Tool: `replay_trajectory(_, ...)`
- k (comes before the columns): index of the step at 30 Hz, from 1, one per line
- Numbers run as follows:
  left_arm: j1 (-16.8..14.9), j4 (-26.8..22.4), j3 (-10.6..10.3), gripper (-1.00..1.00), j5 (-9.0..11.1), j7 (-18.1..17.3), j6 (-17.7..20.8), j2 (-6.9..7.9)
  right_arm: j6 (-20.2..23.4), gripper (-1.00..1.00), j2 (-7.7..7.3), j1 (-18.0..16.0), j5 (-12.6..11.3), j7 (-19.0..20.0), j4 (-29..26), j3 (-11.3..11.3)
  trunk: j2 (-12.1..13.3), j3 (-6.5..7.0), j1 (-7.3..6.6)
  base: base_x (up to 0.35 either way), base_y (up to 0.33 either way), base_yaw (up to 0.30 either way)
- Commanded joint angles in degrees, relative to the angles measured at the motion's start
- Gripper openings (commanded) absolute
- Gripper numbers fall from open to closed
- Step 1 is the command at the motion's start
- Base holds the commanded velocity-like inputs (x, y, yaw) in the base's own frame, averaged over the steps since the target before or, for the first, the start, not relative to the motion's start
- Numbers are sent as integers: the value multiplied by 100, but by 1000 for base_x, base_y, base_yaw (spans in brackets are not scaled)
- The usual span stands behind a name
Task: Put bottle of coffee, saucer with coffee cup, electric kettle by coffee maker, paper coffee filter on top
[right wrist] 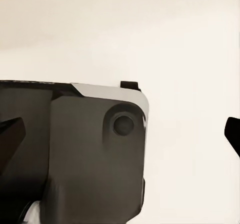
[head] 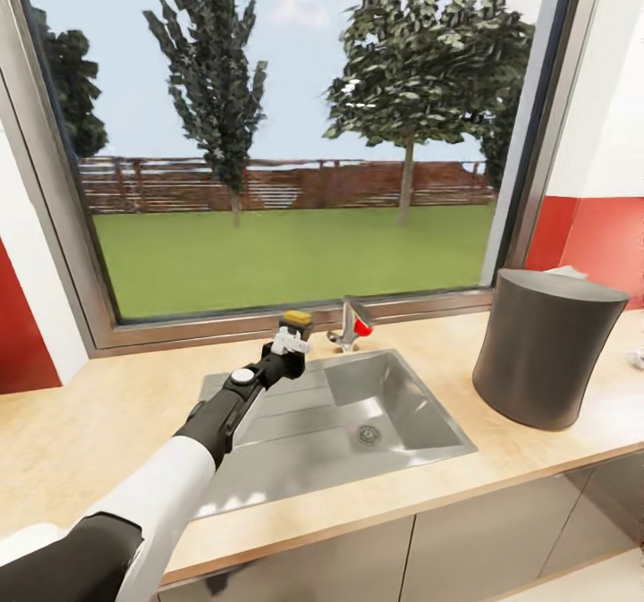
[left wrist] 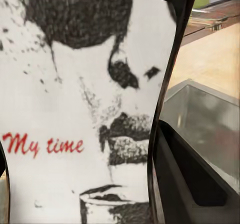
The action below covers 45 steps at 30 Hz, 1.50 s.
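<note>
— So where was the bottle of coffee [head: 294, 329]?
— Upright, yellow lid up, pinched in the left tool [head: 288, 344] above the sink [head: 402, 405], well left of the coffee maker [head: 546, 351] on the surface [head: 80, 423].

Bright even daylight from window [head: 295, 137] on my head feed; soft shadows on counter [head: 89, 423], dull sheen in sink [head: 402, 405]. Wrist feeds close, slightly soft, grainy.

Brushed-metal sink [head: 407, 405], light wood-grain countertop [head: 98, 432], matt grey coffee maker [head: 546, 347].
</note>
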Motion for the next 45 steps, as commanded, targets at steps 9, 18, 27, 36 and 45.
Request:
replay_trajectory(9, 224, -37, -56, -100, 4, -47, 20, -35, -12, 100, -8, 0, -74, 2, -75, 32, -5, -2, 2, 9, -273, -94)
replay_trajectory(18, 324, -36, -63, -100, 12, -464, -229, -90, -12, 100, -10, 0, -83, 2, -77, 22, -5, -2, 2, 0, -273, -256)
replay_trajectory(27, 327, -7, -43, -100, 62, -488, -221, -83, -12, 100, -5, 0, -83, 2, -77, 24, -5, -2, 2, 87, -245, -221)
replay_trajectory(36, 648, 0, -36, -100, 347, -489, -1121, -48, -12, 100, -1, 0, -77, -3, -77, 38, -5, -2, 2, 125, -73, -3)
replay_trajectory(45, 741, 317, -47, -100, 359, -475, -1356, -77, -12, 100, -9, 0, -38, 0, -70, 74, -5, -2, 2, 61, -36, 0)
